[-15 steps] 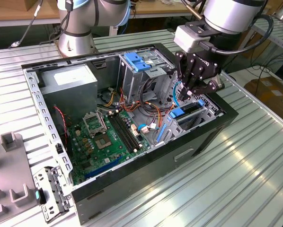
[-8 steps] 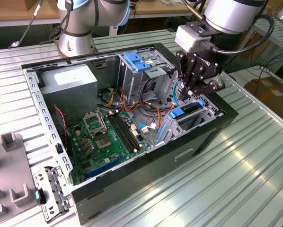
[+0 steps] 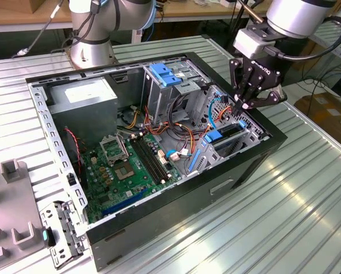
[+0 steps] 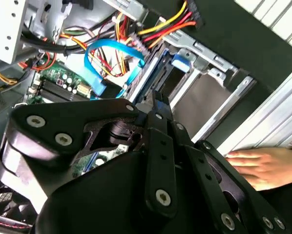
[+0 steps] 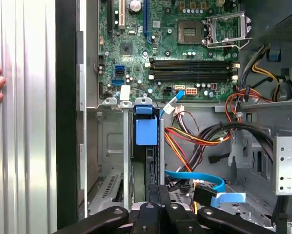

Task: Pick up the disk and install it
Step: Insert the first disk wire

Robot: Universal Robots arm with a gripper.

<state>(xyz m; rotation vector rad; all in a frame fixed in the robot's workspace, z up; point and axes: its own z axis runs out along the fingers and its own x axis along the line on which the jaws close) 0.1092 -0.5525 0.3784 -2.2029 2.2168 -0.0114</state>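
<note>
- Gripper (image 3: 240, 105) closed, fingers pinched together with nothing between them, just above the disk's far end.
- Disk (image 3: 222, 136) stands on edge in a bay of the open case (image 3: 159, 242).
- A hand (image 4: 263, 166) rests on the worktop (image 3: 290, 205) beside the case.

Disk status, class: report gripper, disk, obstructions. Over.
Gripper shut, tips over disk. Disk upright in case bay. Blue cable beside gripper; a hand outside case.
</note>
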